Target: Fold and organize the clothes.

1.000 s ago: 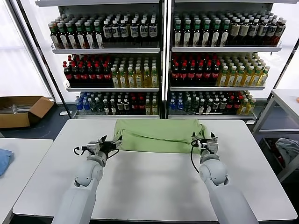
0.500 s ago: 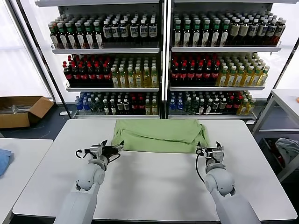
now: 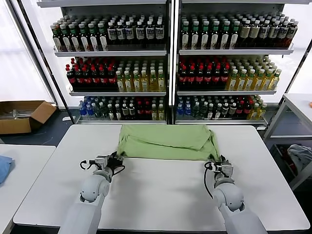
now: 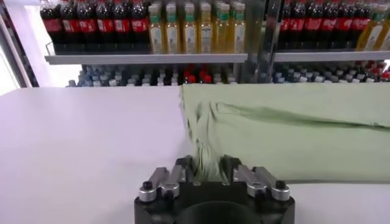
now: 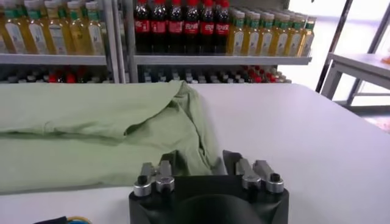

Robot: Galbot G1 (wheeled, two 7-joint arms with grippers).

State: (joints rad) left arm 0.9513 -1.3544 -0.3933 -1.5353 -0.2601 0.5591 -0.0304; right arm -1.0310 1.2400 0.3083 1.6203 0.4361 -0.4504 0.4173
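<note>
The shirt (image 3: 165,142) lay folded in a band across the far middle of the table (image 3: 161,195), just below frame centre. My left gripper (image 3: 115,161) was closing on its near left corner, left of centre, and my right gripper (image 3: 216,165) was closing on its near right corner, right of centre.

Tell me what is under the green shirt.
The green shirt lies folded on the white table; only tabletop shows around it. Anything beneath is covered. Both grippers sit at its near corners.
</note>
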